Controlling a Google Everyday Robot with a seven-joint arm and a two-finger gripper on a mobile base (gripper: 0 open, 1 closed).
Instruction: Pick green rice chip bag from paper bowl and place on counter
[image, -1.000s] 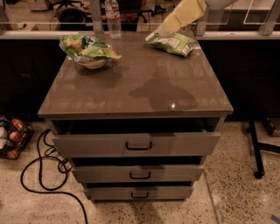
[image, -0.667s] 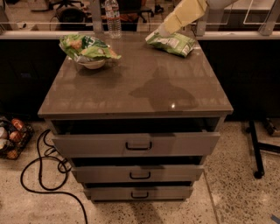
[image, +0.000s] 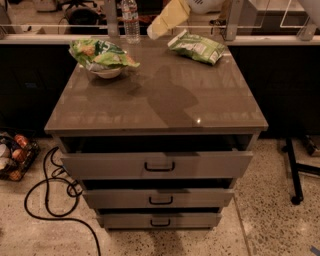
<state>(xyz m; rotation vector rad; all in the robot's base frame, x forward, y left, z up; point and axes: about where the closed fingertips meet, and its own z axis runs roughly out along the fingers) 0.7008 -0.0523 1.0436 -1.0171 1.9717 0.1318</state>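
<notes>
- Although the paper bowl (image: 107, 73) is small, it carries the whole green rice chip bag (image: 100, 52) – the bag lies across it and overhangs the rim on both sides, so only the front of the bowl shows beneath.
- Bowl and bag sit at the back left corner of the counter (image: 160, 95).
- A clear water bottle (image: 131, 20) stands upright on the counter, at its back edge; what it holds cannot be told.
- At the back right of the counter a pale green-and-white snack bag (image: 196, 46) lies flat, well apart from the bowl.
- Below the worktop, the top drawer (image: 200, 165) is pulled partly out with a dark gap above it and its inside hidden; the middle drawer (image: 200, 198) and bottom drawer (image: 190, 220) stick out less.
- On the floor at far left a wire basket (image: 12, 160) holds orange and red items, beside a looping black cable (image: 45, 200).
- The cream-coloured gripper (image: 157, 29) hangs above the back edge, between the bottle and the pale bag, touching nothing; whether it is wide or narrow cannot be told.
- Compared with a second ago, the gripper has swung left – it was over the pale bag then and is now nearer the bowl. Both bags, bowl and bottle lie as before.
</notes>
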